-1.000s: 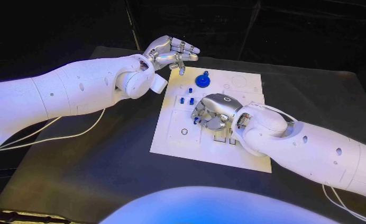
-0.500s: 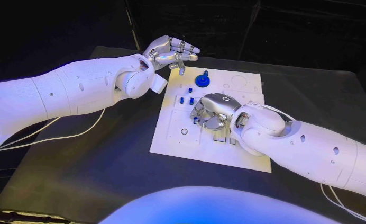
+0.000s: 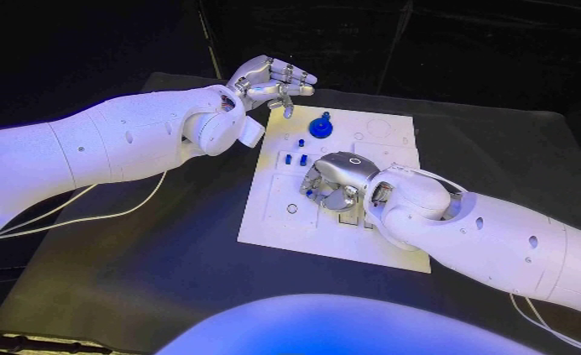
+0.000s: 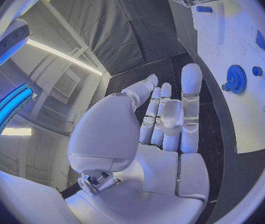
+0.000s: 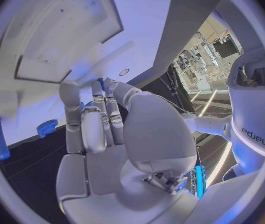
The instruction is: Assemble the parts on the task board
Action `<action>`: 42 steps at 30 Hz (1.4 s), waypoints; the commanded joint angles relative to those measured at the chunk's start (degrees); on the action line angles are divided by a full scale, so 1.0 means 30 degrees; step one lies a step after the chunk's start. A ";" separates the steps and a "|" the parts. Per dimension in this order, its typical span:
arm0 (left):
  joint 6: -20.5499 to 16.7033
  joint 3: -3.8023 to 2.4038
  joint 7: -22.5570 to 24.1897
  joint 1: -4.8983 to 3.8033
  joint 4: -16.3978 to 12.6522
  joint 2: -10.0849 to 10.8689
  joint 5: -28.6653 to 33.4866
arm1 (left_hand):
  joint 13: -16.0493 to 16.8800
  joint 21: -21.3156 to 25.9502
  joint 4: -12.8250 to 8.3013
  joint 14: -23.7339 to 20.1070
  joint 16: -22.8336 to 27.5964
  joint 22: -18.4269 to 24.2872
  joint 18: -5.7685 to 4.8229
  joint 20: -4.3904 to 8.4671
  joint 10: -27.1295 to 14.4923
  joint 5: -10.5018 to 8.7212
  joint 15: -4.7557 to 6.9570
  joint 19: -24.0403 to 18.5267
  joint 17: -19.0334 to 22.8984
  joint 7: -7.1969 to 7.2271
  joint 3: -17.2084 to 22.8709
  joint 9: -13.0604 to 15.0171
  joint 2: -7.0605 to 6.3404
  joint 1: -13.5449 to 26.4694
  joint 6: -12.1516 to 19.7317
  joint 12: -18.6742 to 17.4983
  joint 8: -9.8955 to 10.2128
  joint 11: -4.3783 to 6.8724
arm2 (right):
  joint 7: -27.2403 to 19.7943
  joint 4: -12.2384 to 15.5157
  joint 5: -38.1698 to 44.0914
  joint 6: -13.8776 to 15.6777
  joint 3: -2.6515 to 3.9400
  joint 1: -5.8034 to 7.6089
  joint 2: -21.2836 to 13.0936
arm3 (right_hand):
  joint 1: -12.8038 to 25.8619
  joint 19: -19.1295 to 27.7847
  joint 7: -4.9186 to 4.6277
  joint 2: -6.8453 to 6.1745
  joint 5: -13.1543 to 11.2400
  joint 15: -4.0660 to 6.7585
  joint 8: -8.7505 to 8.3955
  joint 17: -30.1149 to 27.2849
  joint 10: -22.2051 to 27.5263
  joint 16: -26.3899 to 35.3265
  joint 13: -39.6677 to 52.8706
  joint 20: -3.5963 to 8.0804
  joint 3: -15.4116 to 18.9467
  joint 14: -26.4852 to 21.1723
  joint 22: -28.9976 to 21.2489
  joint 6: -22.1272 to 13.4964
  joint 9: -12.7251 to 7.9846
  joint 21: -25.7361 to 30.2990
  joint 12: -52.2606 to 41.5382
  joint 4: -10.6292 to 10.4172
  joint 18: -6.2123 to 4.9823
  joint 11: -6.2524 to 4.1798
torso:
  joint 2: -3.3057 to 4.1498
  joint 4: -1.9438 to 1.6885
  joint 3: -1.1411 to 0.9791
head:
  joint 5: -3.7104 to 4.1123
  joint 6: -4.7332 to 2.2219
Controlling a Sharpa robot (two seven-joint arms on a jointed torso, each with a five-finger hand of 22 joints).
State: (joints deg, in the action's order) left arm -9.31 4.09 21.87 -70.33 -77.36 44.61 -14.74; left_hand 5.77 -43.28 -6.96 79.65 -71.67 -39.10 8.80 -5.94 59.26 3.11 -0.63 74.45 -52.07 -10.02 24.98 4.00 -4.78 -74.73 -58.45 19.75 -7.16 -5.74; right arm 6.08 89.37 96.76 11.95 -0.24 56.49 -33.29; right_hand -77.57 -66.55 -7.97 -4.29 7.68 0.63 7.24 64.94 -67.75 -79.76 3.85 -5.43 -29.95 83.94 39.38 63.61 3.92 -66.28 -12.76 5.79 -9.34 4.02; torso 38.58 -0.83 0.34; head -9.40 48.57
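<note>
Two hands work over the white task board [image 3: 327, 229], which lies flat in the middle of the black surface [image 3: 158, 263]. The left hand [image 3: 269, 81] hovers above the board's far left corner, holding nothing, its fingers loosely curled and apart. The right hand [image 3: 336, 180] hangs low over the board's middle with its fingers bent downward; a small blue part [image 3: 311, 193] shows at its fingertips, but whether it is pinched cannot be told. A blue gear [image 3: 321, 127] sits near the board's far edge, and several small blue pegs [image 3: 295, 159] stand between the gear and the right hand.
</note>
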 commanded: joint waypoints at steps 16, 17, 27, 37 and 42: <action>0.0250 -0.0013 -0.0033 -0.0036 0.0022 -0.0018 0.0086 | 0.0039 0.0093 0.0049 -0.0137 0.0048 0.0046 0.0371 -0.0048 -0.0118 -0.0034 -0.0001 -0.0075 0.0040 -0.0019 -0.0089 -0.0013 0.0059 0.0202 0.0139 0.0140 -0.0103 -0.0026 | 0.0449 0.0036 0.0620 0.1111 -0.0211 -0.0152 -0.0163 | 0.0799 0.2263 -0.0630 -0.1013 -0.0253 -0.0762 -0.1229 -0.2793 0.3864 0.1444 -0.0011 -0.0658 0.1079 -0.0439 -0.3147 -0.2774 -0.0072 0.1963 0.1457 -0.0118 -0.0420 0.0919 | 0.0006 0.0000 -0.0012 | 0.0079 -0.0021; 0.0261 -0.0013 -0.0041 -0.0036 0.0027 -0.0018 0.0086 | 0.0039 0.0093 0.0049 -0.0137 0.0048 0.0046 0.0371 -0.0048 -0.0118 -0.0034 -0.0001 -0.0075 0.0040 -0.0019 -0.0089 -0.0013 0.0059 0.0202 0.0139 0.0140 -0.0103 -0.0026 | 0.0440 0.0077 0.0619 0.1276 -0.0212 -0.0153 -0.0199 | 0.0767 0.2286 -0.0627 -0.1027 -0.0249 -0.0769 -0.1228 -0.2864 0.3972 0.1482 0.0000 -0.0674 0.1152 -0.0474 -0.3165 -0.2844 -0.0069 0.1990 0.1406 -0.0103 -0.0421 0.0929 | 0.0006 -0.0001 -0.0018 | 0.0084 -0.0029; 0.0348 -0.0012 -0.0097 -0.0033 0.0079 0.0013 0.0086 | 0.0041 0.0094 0.0052 -0.0144 0.0054 0.0044 0.0371 -0.0051 -0.0146 -0.0034 -0.0005 -0.0075 0.0058 -0.0023 -0.0098 -0.0015 0.0055 0.0213 0.0158 0.0150 -0.0104 -0.0031 | 0.0247 0.0862 0.0533 0.2880 -0.0202 -0.0154 -0.0834 | 0.0767 0.2269 -0.0721 -0.1067 -0.0147 -0.0785 -0.1128 -0.3258 0.4092 0.1632 0.0094 -0.0713 0.1583 -0.0517 -0.3228 -0.2708 -0.0009 0.2047 0.0876 -0.0150 -0.0427 0.0955 | -0.0024 0.0020 -0.0030 | 0.0169 -0.0128; 0.0380 -0.0006 -0.0126 -0.0028 0.0115 0.0106 0.0086 | 0.0044 0.0109 0.0051 -0.0147 0.0050 0.0057 0.0374 -0.0056 -0.0182 -0.0033 -0.0010 -0.0080 0.0057 -0.0027 -0.0108 -0.0018 0.0048 0.0218 0.0188 0.0166 -0.0105 -0.0036 | 0.0500 0.2805 -0.0285 0.3233 0.0347 0.0271 -0.2949 | 0.0728 0.2056 -0.0634 -0.1059 -0.0042 -0.0709 -0.1122 -0.2377 0.4010 0.1158 0.0146 -0.0656 0.1977 -0.0101 -0.3268 -0.2519 0.0000 0.2008 0.0189 -0.0229 -0.0443 0.0862 | -0.0039 0.0053 -0.0007 | 0.0713 -0.0484; 0.0388 -0.0004 -0.0133 -0.0026 0.0127 0.0132 0.0086 | 0.0044 0.0109 0.0051 -0.0147 0.0050 0.0057 0.0374 -0.0056 -0.0182 -0.0033 -0.0010 -0.0080 0.0057 -0.0027 -0.0108 -0.0018 0.0048 0.0218 0.0188 0.0166 -0.0105 -0.0036 | 0.1038 0.3007 -0.0866 0.2361 0.0699 0.1009 -0.3794 | 0.0863 0.1811 -0.0524 -0.1179 0.0006 -0.0650 -0.1202 -0.2080 0.4093 0.0999 0.0121 -0.0607 0.2308 0.0057 -0.3075 -0.2698 -0.0036 0.1873 -0.0054 -0.0341 -0.0409 0.0779 | -0.0055 0.0065 -0.0011 | 0.0988 -0.0684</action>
State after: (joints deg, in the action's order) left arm -8.85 4.11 21.38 -70.32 -76.97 44.99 -14.73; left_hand 5.83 -43.28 -6.96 79.65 -71.67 -39.01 8.80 -5.94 59.06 3.11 -0.63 74.44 -51.95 -10.23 24.98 4.00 -4.58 -74.54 -58.24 19.99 -7.16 -5.94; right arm 7.58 98.15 96.48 19.98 1.74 59.00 -44.25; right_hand -75.08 -60.73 -9.94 -7.39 7.38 -1.43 3.60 58.62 -55.46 -76.39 4.21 -7.36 -23.25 83.54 30.06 55.56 3.88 -60.41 -12.78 4.81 -11.56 6.65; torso 38.45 -0.68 0.30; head -6.91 46.84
